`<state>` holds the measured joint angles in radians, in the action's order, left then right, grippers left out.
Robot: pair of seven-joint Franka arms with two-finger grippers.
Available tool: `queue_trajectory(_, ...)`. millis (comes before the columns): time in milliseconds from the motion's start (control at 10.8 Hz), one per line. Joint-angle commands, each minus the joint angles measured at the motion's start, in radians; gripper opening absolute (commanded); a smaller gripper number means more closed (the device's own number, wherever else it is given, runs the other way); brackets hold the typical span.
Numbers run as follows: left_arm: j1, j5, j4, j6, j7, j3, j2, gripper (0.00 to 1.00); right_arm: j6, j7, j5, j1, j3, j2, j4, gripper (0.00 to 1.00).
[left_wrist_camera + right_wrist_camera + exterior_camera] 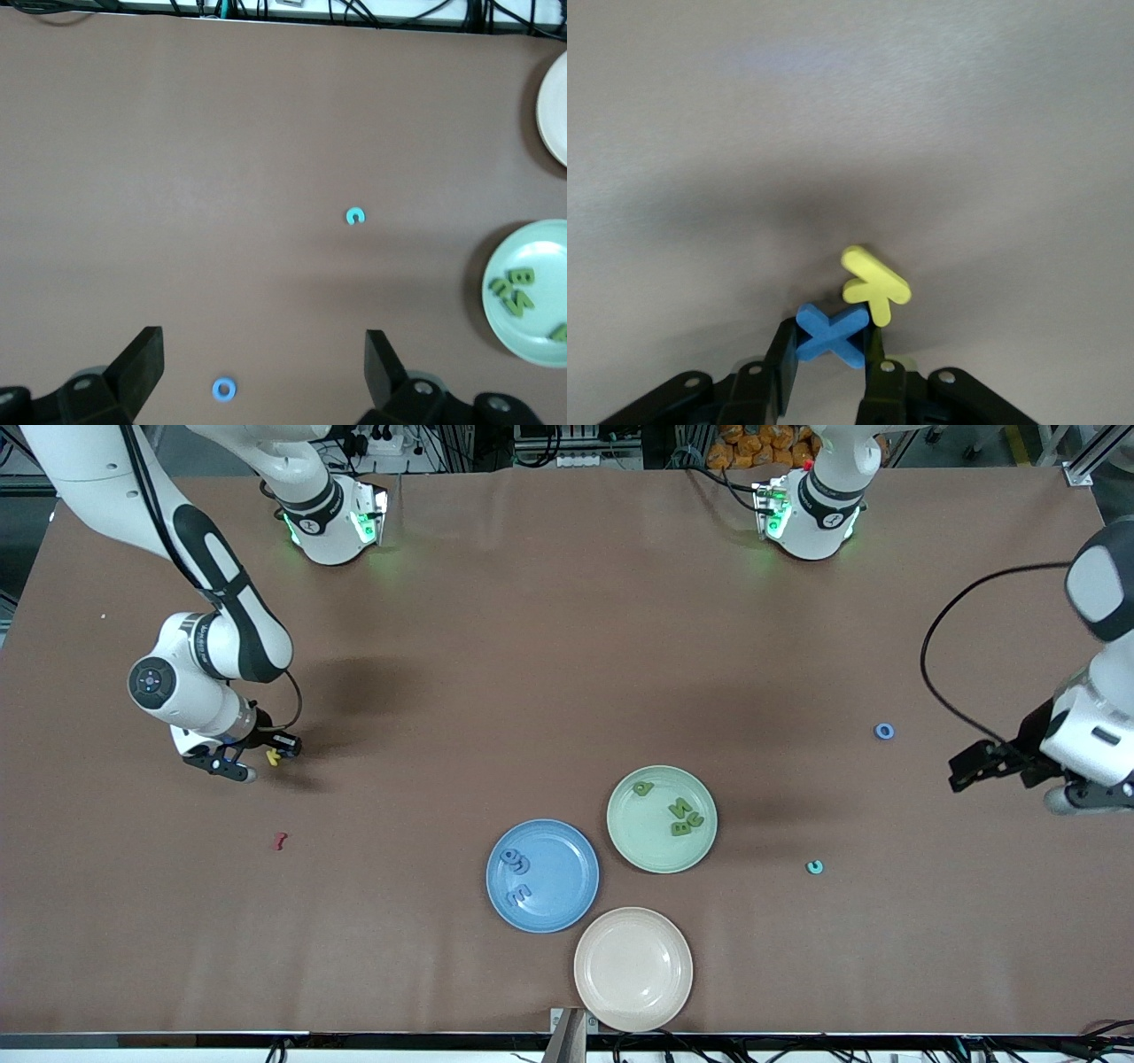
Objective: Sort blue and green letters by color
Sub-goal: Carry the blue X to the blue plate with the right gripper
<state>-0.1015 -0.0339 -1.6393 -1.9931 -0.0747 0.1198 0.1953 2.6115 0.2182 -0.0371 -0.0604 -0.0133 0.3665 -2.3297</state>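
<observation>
Brown table [532, 646]; right end effector [833, 354] clamped on blue X [831, 335], hidden from front.

You can't see the blue X [831, 335] in the front view; the right gripper [232, 764] hides it.

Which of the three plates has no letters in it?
The beige plate, nearest the front camera. The blue plate holds blue letters and the green plate holds green letters.
</observation>
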Motion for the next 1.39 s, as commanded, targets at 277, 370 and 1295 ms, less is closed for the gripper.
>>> queue_trajectory(277, 0.000, 0.028, 0.053, 0.302, 0.047, 0.001, -0.155, 1.00, -0.013, 0.025, 0.003, -0.007, 0.019, -0.006, 0.048, 0.00)
queue_trajectory(370, 0.002, 0.028, 0.111, 0.371, 0.047, 0.003, -0.154, 1.00, -0.037, 0.073, 0.002, 0.026, 0.019, -0.005, 0.078, 0.00)
queue_trajectory(1295, 0.048, 0.028, 0.139, 0.487, 0.061, 0.034, -0.180, 1.00, -0.241, 0.563, -0.230, 0.347, 0.019, 0.233, 0.617, 0.00)
